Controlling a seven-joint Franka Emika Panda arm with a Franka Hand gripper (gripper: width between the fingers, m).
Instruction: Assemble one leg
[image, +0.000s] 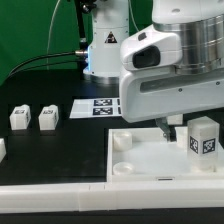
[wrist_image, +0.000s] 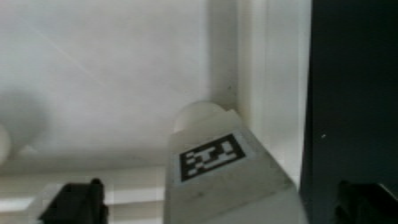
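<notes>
A leg (image: 204, 137), a chunky white block with a black-and-white tag, stands on the large white panel (image: 140, 165) at the exterior view's right. My gripper (image: 176, 128) hangs just beside it, low over the panel, largely hidden by the arm. In the wrist view the leg (wrist_image: 217, 150) lies between the two dark fingertips (wrist_image: 75, 202), with a gap on each side. The gripper (wrist_image: 221, 206) is open and holds nothing. Two more legs (image: 19, 118) (image: 48, 118) stand on the black table at the exterior view's left.
The marker board (image: 98, 106) lies behind the panel. Another white part (image: 2, 150) shows at the left edge. The robot base (image: 105, 45) stands at the back. The panel has round corner sockets (image: 122, 142).
</notes>
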